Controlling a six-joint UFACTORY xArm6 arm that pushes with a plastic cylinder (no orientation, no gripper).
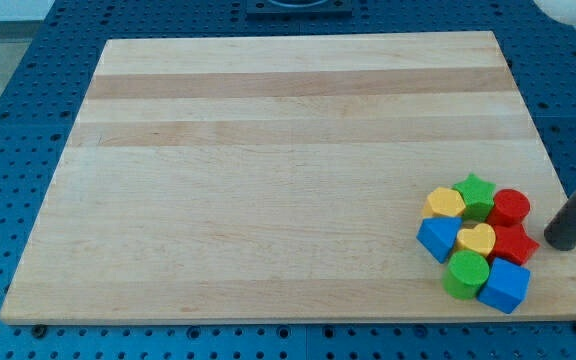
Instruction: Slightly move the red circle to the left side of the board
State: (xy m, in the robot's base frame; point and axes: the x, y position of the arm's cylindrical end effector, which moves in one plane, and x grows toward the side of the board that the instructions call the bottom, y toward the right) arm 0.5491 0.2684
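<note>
The red circle sits at the upper right of a tight cluster of blocks near the board's lower right corner. It touches the green star on its left and the red block below it. My rod comes in from the view's right edge, and my tip rests just right of the cluster, a little right of and below the red circle, not touching it.
The cluster also holds a yellow block, a yellow heart, a blue block, a green circle and a blue cube. The wooden board lies on a blue perforated table.
</note>
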